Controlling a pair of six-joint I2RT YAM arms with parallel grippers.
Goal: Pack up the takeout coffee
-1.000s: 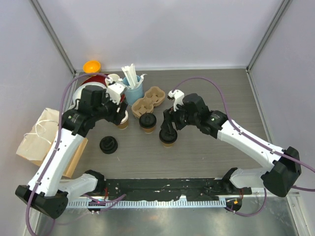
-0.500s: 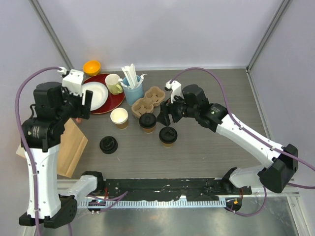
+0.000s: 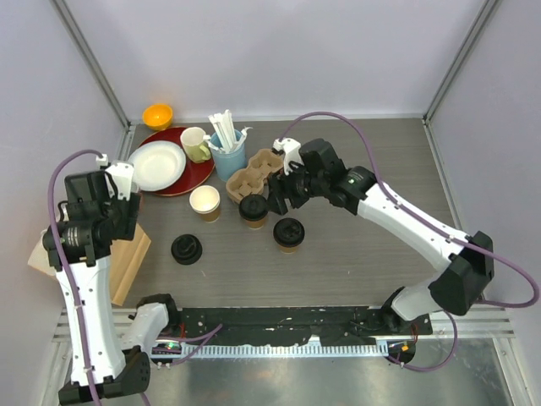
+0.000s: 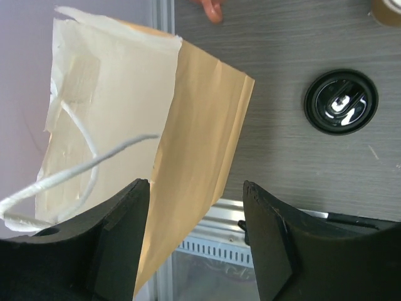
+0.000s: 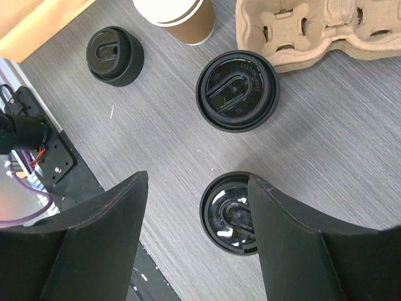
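Top camera looks steeply down; closer, downward wrist views share loose lid [image 4: 341,101].

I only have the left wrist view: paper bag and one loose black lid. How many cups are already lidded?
Observer: Two: one lidded cup beside the cardboard carrier, a second lidded cup nearer the arms.
Operator: Any cup without a lid?
Observer: Yes, one open cup, beyond your loose lid.
Operator: Is the right gripper holding anything?
Observer: No, the right gripper hangs open above the lidded cups, empty.
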